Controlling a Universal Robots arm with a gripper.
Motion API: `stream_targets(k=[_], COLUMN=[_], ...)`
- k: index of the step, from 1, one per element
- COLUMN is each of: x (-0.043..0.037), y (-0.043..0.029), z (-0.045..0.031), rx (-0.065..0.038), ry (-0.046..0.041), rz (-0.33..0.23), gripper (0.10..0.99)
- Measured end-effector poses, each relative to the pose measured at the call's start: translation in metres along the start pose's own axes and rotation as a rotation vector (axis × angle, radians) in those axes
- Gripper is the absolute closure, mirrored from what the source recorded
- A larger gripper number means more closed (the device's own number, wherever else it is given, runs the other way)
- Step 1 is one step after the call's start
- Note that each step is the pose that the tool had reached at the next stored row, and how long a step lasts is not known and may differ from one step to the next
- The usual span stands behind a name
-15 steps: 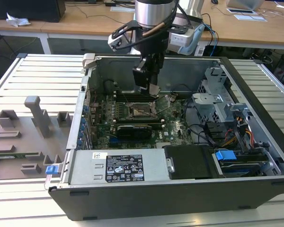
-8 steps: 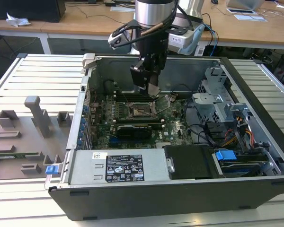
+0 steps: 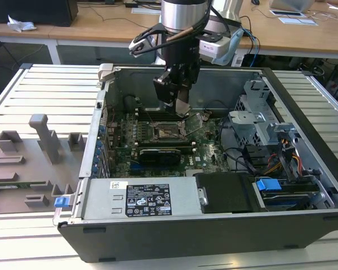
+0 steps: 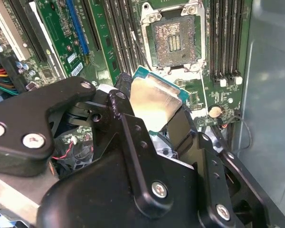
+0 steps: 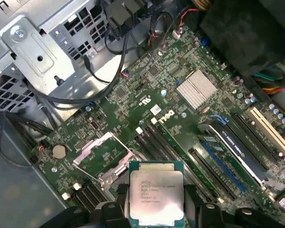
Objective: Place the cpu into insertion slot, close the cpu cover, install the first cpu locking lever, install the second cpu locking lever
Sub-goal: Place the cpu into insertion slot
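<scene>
Claw (image 4: 152, 108) hangs inside the computer case (image 3: 141, 84), above the motherboard (image 5: 147, 95) and near the insertion slot (image 4: 175, 42), whose dark centre lies bare. Its jaws are clamped on two opposite edges of the cpu (image 4: 154, 97), which is held in the air and not yet seated. The grip is thin, so the chip may slip. In the second wrist view the chip looks turned against the slot's rim. I judge it could land skewed there and bend the fine contacts.
</scene>
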State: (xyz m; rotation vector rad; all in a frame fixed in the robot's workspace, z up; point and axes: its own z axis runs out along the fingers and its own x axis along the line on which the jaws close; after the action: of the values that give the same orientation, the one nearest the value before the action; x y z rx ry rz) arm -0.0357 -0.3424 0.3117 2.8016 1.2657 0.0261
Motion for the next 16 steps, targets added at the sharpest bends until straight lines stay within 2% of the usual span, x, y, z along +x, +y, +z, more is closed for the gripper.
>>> stream_targets(k=[4,8,11,16], x=[0.0000,0.0000,0.0000,0.0000], y=[0.0000,0.0000,0.0000,0.0000], z=[0.0000,0.0000,0.0000,0.0000], rx=[0.000,-0.002,-0.003,-0.005], ry=[0.0003,0.0105,0.0152,0.0274], rz=[-0.005,-0.154,-0.221,-0.401], gripper=[0.541,0.541,0.541,0.541])
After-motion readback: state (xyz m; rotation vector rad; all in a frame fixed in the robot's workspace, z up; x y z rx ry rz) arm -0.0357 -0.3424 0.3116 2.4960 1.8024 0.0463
